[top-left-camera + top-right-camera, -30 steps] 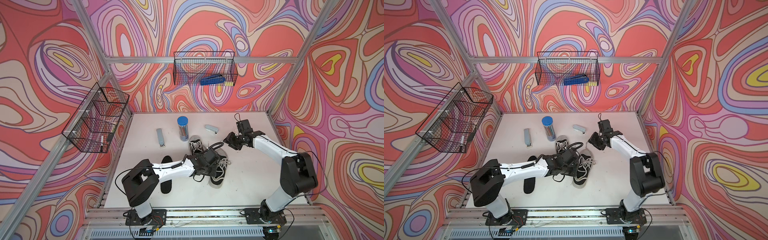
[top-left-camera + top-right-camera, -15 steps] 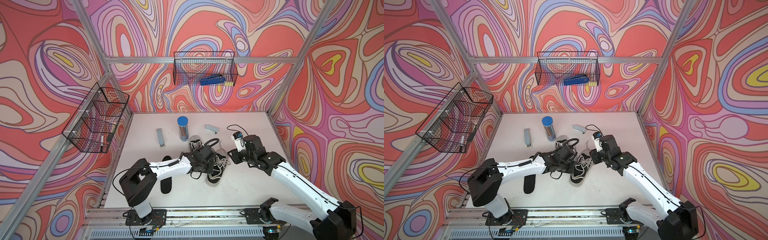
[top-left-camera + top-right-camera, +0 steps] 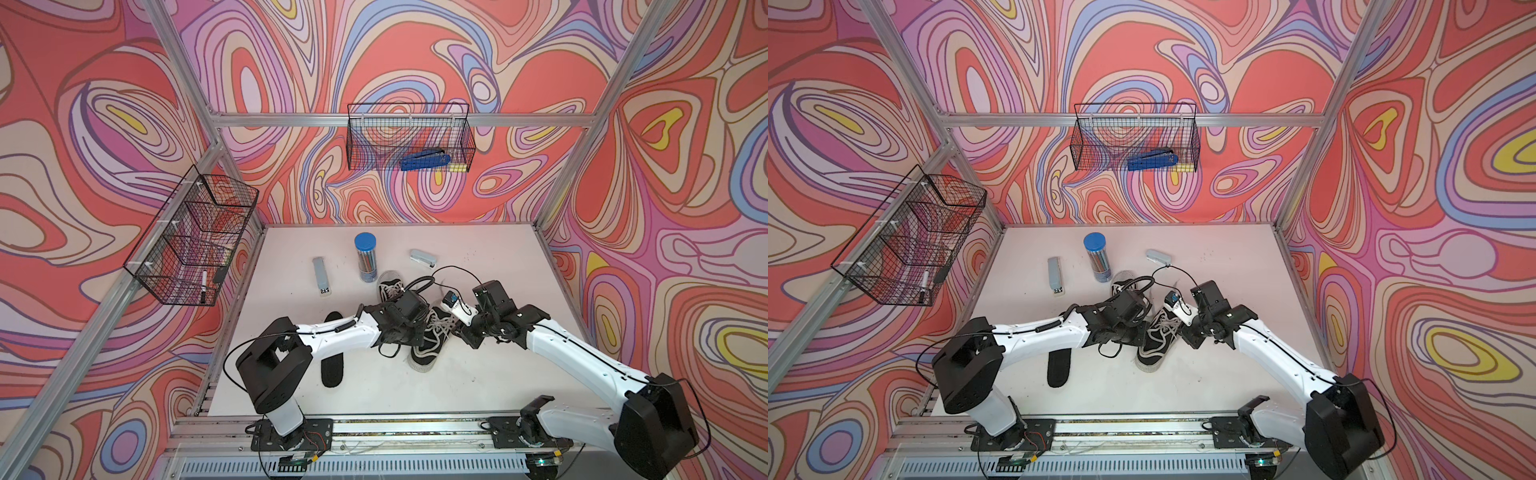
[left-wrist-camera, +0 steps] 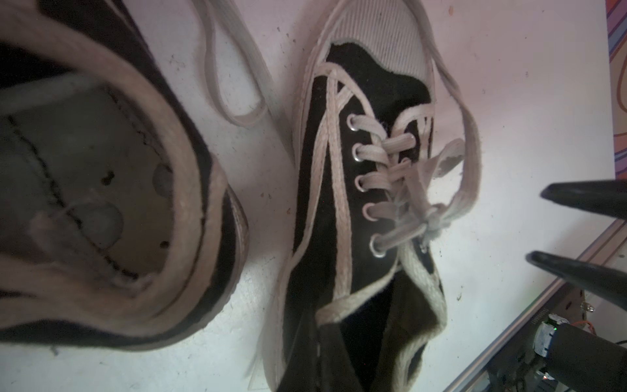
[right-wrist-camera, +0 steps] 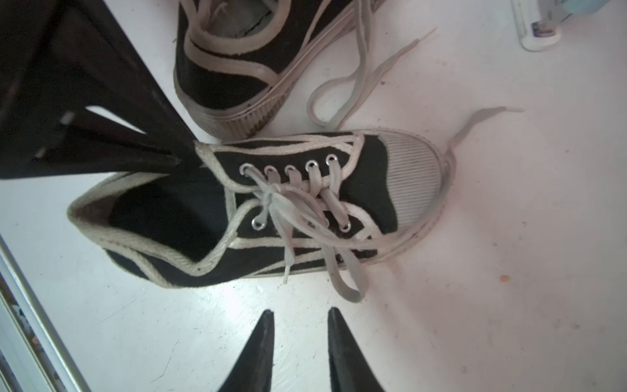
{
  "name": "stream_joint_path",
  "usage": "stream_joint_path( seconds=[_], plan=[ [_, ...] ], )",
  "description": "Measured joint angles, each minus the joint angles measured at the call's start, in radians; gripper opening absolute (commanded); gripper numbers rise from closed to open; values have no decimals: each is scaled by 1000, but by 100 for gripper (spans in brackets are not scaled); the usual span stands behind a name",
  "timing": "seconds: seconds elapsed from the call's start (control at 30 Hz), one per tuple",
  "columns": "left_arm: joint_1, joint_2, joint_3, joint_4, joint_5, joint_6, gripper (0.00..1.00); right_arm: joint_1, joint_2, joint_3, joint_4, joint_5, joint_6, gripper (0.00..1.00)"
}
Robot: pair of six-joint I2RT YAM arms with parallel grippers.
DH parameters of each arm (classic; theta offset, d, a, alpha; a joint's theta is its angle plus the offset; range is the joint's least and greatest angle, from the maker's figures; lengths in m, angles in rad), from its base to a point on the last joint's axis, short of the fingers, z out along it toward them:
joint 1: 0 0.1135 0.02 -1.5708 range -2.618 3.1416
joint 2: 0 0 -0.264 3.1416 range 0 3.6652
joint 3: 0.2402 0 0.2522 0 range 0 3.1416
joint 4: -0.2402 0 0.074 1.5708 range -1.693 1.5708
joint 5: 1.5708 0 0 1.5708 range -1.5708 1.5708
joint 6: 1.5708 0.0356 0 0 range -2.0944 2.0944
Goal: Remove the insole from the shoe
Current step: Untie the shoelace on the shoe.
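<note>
Two black canvas shoes with white laces lie mid-table. The near shoe point(image 3: 430, 349) point(image 3: 1154, 345) point(image 5: 305, 190) is laced, and its opening point(image 5: 163, 210) looks black inside. My left gripper point(image 3: 411, 334) point(image 3: 1136, 332) is shut on this shoe's collar edge, as the right wrist view shows. My right gripper point(image 5: 300, 314) point(image 3: 459, 332) hovers over bare table beside the shoe's laces, jaws slightly apart and empty. The far shoe point(image 3: 388, 284) point(image 4: 101, 190) shows a bare grey inside. A black insole point(image 3: 332, 368) point(image 3: 1057, 368) lies flat on the table by my left arm.
Toward the back of the table stand a blue-lidded pencil tube point(image 3: 365, 257), a grey stapler point(image 3: 423, 258) and a grey bar point(image 3: 322, 276). Wire baskets point(image 3: 409, 141) point(image 3: 191, 241) hang on the walls. An aluminium rail point(image 3: 374, 424) runs along the front edge.
My right arm swung from the back of the table down to the near shoe's side, its jaws narrowing. My left gripper stayed shut on the shoe, which shifted slightly.
</note>
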Motion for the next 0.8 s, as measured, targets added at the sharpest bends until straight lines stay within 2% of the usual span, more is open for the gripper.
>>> stream_joint_path(
  seconds=[0.57,0.8],
  plan=[
    [0,0,-8,14,6,-10,0,0,153,-32,207,-94,-43,22],
    [0,-4,-8,14,6,-16,0,0,155,-33,217,-96,-53,11]
  ],
)
